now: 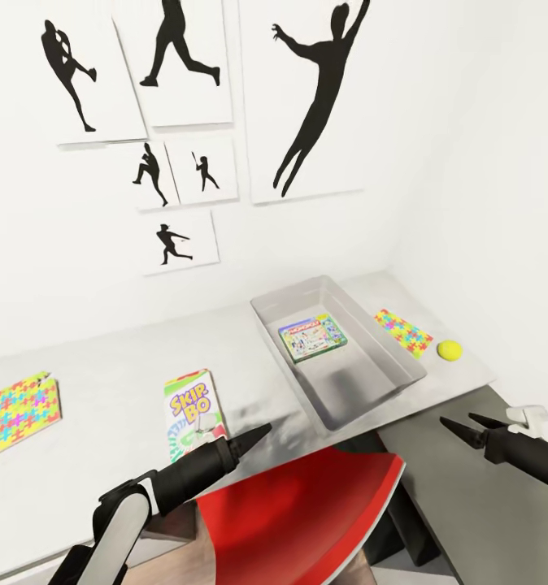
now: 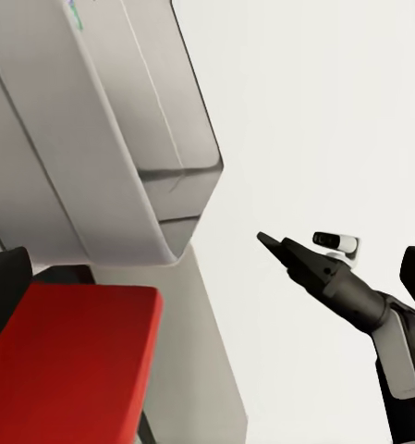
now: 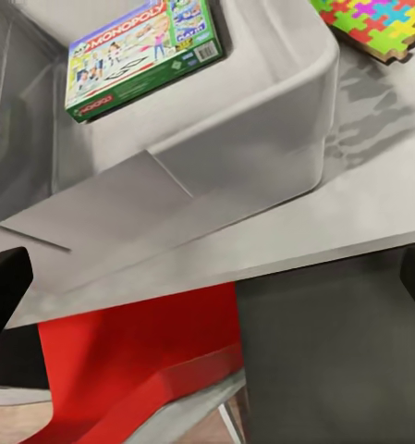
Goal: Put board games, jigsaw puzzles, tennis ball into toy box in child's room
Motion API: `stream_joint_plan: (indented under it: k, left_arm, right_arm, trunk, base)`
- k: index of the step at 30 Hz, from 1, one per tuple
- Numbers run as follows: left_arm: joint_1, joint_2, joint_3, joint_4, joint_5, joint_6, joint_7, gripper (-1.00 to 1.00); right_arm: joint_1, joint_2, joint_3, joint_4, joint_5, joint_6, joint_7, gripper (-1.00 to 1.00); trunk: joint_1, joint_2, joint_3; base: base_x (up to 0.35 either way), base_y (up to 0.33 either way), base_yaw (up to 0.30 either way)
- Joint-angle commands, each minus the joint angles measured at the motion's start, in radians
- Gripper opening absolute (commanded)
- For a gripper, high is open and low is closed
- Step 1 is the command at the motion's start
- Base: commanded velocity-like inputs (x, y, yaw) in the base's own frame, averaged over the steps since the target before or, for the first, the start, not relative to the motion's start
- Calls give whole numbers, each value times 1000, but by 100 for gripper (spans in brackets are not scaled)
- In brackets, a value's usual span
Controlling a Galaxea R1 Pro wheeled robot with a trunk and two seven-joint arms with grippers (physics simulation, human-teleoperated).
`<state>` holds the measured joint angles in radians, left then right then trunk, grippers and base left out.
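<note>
The light grey toy box (image 1: 388, 388) stands on the table (image 1: 103, 382) and holds a Monopoly board game (image 1: 312, 339), also seen in the right wrist view (image 3: 138, 55). A Skip-Bo board game (image 1: 193, 406) lies on the table left of the box. One jigsaw puzzle (image 1: 23, 410) lies far left, another (image 1: 404, 331) right of the box, with the tennis ball (image 1: 449, 350) beyond it. My left gripper (image 1: 260, 432) hovers open at the table's front edge near Skip-Bo. Off the table's right corner my right gripper (image 1: 467, 423) is open and empty. The bed is out of view.
A red chair (image 1: 306, 512) sits tucked under the table's front edge between my two arms. Black sports silhouette pictures (image 1: 306, 97) hang on the white wall behind the table. The table's dark side panel (image 1: 469, 520) drops below my right gripper.
</note>
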<state>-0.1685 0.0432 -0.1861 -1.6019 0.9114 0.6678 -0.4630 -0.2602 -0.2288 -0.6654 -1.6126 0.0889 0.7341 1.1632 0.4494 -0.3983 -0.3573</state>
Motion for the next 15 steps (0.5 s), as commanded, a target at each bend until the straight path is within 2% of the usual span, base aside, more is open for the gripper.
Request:
stream_joint_plan:
  k: [1, 15]
  left_arm:
    - [-1, -2, 0, 0, 6, 6, 3, 100]
    - [0, -11, 1, 2, 5, 5, 1, 100]
  right_arm:
    - [-2, 0, -2, -1, 9, 6, 10, 100]
    - [-1, 9, -3, -1, 6, 2, 4, 100]
  trunk:
    - [1, -2, 0]
    - [1, -2, 23]
  base:
    - [0, 0, 0]
    - [0, 0, 0]
